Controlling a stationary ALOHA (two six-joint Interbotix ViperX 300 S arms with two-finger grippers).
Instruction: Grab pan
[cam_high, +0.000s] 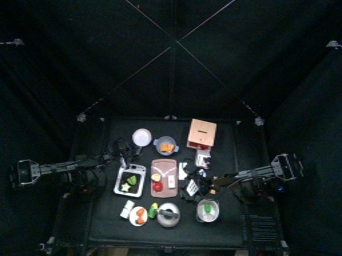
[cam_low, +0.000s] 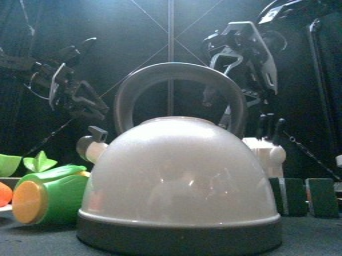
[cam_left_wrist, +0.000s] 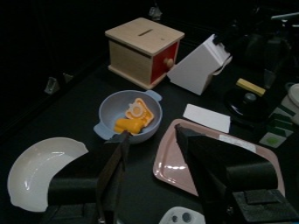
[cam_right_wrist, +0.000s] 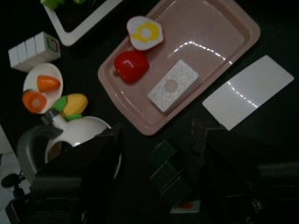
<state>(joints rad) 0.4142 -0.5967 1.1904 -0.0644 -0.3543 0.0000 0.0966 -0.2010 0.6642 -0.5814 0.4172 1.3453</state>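
The pan is a small light-blue round vessel with two side handles, and yellow-orange food pieces lie in it. In the top view the pan sits behind the pink tray. My left gripper hovers open just short of the pan, near the white dish, with nothing between its fingers. In the top view the left gripper is left of the pan. My right gripper stands open above the table beside the tray and holds nothing.
A wooden box and a white knife block stand to the right of the pan. A white curved dish lies beside it. A large kettle fills the front, with a green toy to its left. A grey pot stands at the front right.
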